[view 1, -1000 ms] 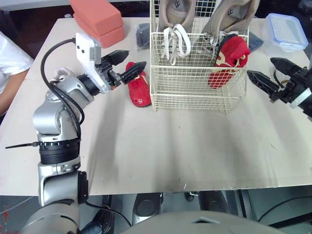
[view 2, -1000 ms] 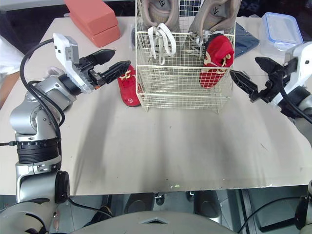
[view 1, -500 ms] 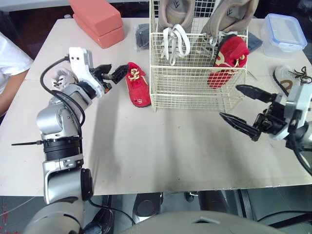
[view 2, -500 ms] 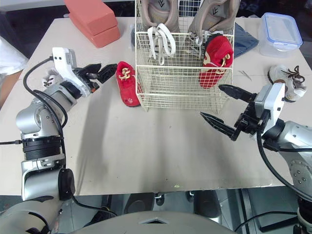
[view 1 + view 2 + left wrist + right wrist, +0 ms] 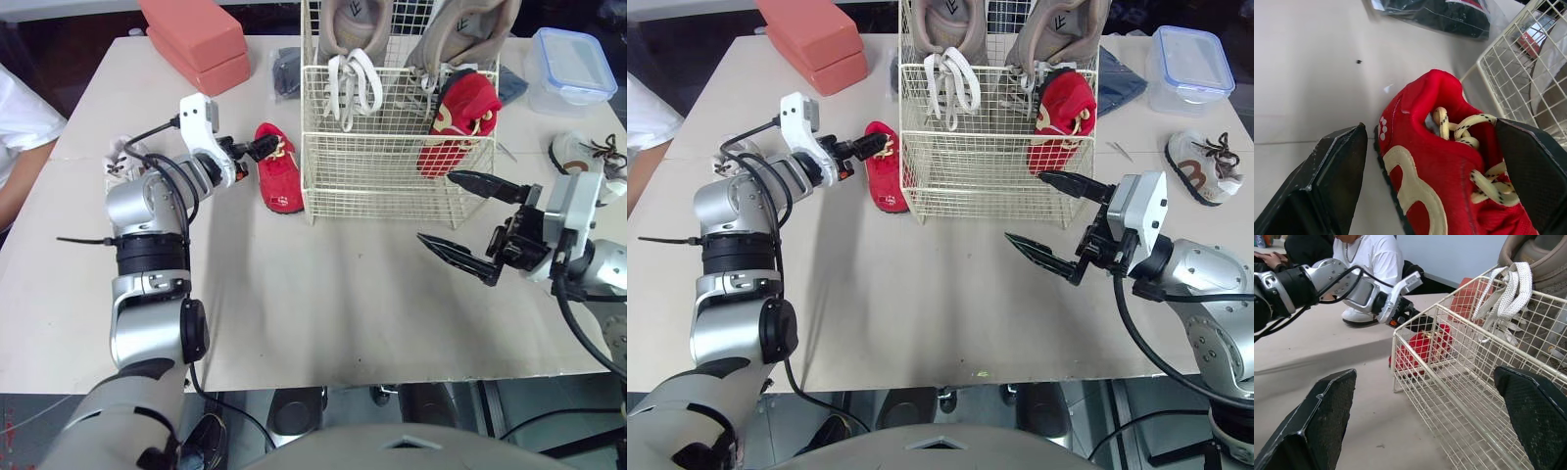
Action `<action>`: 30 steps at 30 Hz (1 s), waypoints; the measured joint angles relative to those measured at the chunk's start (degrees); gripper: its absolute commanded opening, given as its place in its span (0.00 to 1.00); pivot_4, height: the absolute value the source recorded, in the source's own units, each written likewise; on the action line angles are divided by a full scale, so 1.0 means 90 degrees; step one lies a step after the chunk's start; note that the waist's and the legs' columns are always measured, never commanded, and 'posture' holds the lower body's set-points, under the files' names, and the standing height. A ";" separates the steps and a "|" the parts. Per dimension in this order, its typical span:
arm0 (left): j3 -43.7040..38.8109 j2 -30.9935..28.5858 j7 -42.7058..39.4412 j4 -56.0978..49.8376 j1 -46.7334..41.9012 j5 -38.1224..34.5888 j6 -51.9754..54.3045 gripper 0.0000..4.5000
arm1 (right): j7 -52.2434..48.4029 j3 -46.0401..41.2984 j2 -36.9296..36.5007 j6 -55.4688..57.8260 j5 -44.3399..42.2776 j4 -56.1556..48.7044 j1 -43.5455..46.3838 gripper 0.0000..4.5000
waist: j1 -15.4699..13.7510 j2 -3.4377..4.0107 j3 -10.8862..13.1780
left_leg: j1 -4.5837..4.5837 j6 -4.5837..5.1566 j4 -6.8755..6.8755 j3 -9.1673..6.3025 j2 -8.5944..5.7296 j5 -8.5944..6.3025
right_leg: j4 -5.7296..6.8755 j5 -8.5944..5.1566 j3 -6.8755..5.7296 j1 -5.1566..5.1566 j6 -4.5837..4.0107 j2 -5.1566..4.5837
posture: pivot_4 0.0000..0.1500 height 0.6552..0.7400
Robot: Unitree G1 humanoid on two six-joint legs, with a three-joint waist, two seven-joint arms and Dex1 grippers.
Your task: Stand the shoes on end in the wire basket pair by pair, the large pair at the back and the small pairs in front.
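basket point(image 5: 382, 181) | 2 beige shoes point(image 5: 353, 24) upright, back | red shoe point(image 5: 460, 117) upright, front | loose red shoe point(image 5: 277, 181) outside

A pale beige bench point(image 5: 323, 294) spans nearly the whole frame, its front edge near the bottom. The wire basket point(image 5: 372, 166) stands on it at upper centre. A red shoe point(image 5: 278, 181) lies on its sole just beside the basket's left wall, toe pointing toward the lower edge. Two stacked pink blocks point(image 5: 196, 39) sit at upper left, with a dark item in a plastic bag point(image 5: 285, 70) between them and the basket. At upper right rests a clear lidded box point(image 5: 573, 64), a blue cloth point(image 5: 1122, 78) beside it. A white and brown shoe point(image 5: 1198, 166) lies near the right edge, and a white shoe point(image 5: 1354, 316) at the left.
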State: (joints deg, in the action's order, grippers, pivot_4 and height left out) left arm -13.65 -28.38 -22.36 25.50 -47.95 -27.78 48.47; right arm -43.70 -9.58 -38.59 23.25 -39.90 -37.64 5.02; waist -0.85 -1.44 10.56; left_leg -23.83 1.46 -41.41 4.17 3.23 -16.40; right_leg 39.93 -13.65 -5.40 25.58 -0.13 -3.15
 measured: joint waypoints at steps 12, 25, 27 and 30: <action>0.0081 -0.0352 -0.0159 0.0976 -0.0400 0.0467 0.0518 0.03 | 0.0212 0.0033 0.0169 -0.0072 0.0173 -0.0205 -0.0130 1.00 | 0.0021 -0.0008 -0.0008 | 0.0009 -0.0006 -0.0001 0.0001 0.0002 0.0004 | 0.0009 -0.0001 0.0003 -0.0001 0.0000 0.0002 | 1.00 0.36; -0.1013 -0.0256 0.0210 -0.0125 0.0105 0.0217 -0.0133 0.03 | 0.0160 0.0090 0.0361 -0.0147 0.0110 -0.0153 0.0015 1.00 | 0.0005 -0.0024 -0.0006 | -0.0001 -0.0010 -0.0003 -0.0004 0.0006 0.0006 | 0.0007 0.0001 0.0000 0.0003 -0.0003 -0.0005 | 1.00 0.36; -0.1250 -0.0088 0.0217 -0.0761 0.0106 0.0051 -0.0627 0.03 | 0.0141 0.0090 0.0456 -0.0161 0.0005 -0.0081 0.0147 1.00 | -0.0026 -0.0030 -0.0009 | -0.0005 -0.0010 -0.0005 -0.0007 0.0003 0.0006 | 0.0005 0.0001 -0.0005 0.0000 -0.0003 -0.0012 | 1.00 0.36; -0.1510 0.0210 0.0210 -0.1638 0.0088 -0.0356 -0.1123 0.03 | 0.0115 0.0089 0.0666 -0.0255 -0.0134 0.0032 0.0291 1.00 | -0.0033 -0.0030 -0.0010 | -0.0004 -0.0009 -0.0006 -0.0005 -0.0003 0.0006 | 0.0004 0.0002 -0.0005 -0.0003 -0.0003 -0.0043 | 1.00 0.36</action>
State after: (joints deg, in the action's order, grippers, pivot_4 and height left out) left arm -27.24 -26.49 -20.47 10.75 -47.16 -30.99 38.36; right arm -42.66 -8.78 -32.60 20.95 -41.11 -37.36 7.63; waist -1.15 -1.72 10.47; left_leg -23.87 1.37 -41.47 4.12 3.20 -16.35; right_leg 39.96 -13.63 -5.45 25.56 -0.16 -3.54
